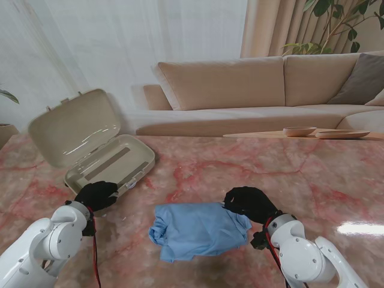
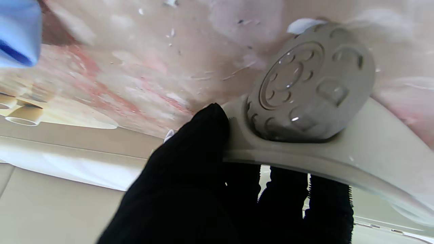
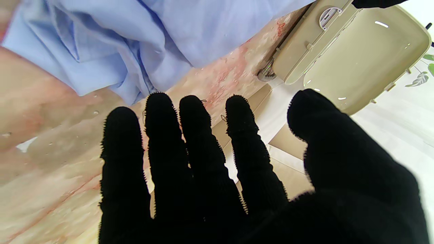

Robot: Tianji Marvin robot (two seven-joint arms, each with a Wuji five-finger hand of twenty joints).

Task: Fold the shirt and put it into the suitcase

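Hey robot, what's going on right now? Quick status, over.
Left hand gripping the open suitcase's near rim. Right hand open, fingers spread beside the shirt. Shirt bundled on the table, not packed. Nothing in between.

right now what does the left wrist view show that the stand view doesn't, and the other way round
Only the left wrist view shows the suitcase's round wheel up close, with the left hand gripping the rim beside it. The stand view shows the open lid, the right hand at the shirt's edge, and the sofa. Both show the blue shirt, suitcase and marble table.
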